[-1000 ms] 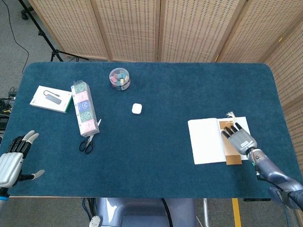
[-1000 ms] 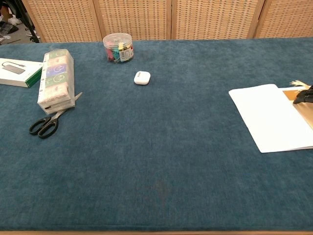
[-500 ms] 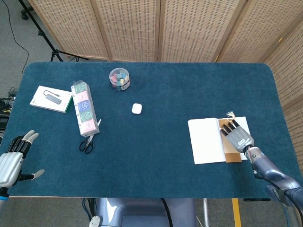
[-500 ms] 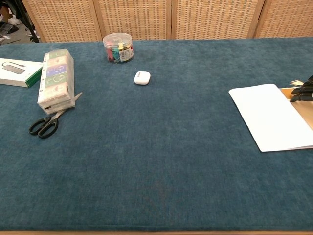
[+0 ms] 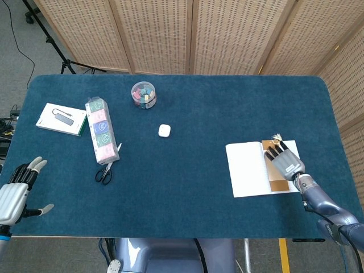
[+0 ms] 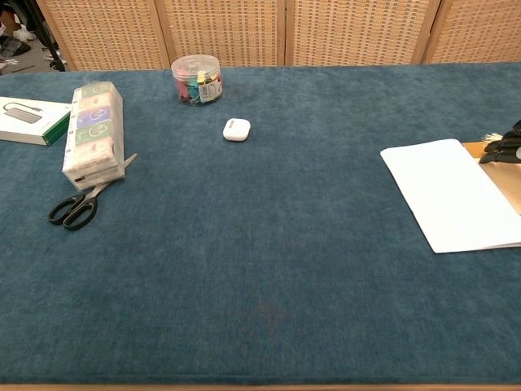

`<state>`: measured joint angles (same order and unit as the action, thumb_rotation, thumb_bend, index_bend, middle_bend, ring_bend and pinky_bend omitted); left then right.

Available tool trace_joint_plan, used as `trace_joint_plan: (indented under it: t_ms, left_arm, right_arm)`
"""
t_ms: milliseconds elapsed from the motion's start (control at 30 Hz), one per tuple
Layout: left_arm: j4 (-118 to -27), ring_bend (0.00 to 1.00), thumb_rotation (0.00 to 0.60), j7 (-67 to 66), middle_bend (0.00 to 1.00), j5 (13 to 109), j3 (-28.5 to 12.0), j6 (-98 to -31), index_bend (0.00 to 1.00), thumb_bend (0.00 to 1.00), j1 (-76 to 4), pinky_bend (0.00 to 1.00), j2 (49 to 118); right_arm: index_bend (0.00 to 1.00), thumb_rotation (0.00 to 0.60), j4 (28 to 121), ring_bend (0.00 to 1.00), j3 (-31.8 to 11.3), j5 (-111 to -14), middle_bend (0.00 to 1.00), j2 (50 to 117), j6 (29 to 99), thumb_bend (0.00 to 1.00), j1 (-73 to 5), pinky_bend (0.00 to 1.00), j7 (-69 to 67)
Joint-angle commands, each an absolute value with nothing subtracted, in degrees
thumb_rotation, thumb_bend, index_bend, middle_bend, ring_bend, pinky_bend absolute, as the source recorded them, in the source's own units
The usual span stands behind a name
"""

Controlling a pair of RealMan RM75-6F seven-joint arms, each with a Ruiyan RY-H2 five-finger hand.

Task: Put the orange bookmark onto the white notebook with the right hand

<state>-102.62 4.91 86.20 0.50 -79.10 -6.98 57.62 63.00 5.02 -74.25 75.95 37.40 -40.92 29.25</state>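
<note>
While the left hand (image 5: 14, 193) waits at the near left edge, fingers apart and holding nothing, a clear tub (image 5: 143, 94) of coloured clips sits far left of centre. Right side: white notebook (image 5: 250, 169) lies open. Orange bookmark (image 5: 277, 181) rests on its right half, tassel at far end. Right hand (image 5: 286, 163) lies flat on it, fingers extended, not gripping. Bookmark looks thin, light, stiff, slippery; best pinched at an edge.

right hand (image 5: 286, 161): sliding up the notebook (image 5: 248, 169), away from the near edge
bookmark (image 5: 276, 181): carried along under its fingers
</note>
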Motion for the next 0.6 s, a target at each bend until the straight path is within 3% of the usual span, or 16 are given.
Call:
trace_joint_plan:
  t_ms: [33,600]
  left_arm:
    - [-102.6,0.00,0.600,4.9,0.00,86.1,0.5,-79.1,0.00,0.00,-7.0,0.00,57.6]
    - [-102.6,0.00,0.600,4.9,0.00,86.0,0.5,-78.9,0.00,0.00,-7.1,0.00,57.6]
  right_arm:
    - [0.03,0.600,63.1,0.00,5.1,-74.5,0.03,75.9,37.5,1.00,-40.8,0.00,29.1]
    - [0.03,0.600,62.7,0.00,5.2,-75.7,0.03,76.3,37.5,1.00,-39.9,0.00,27.6]
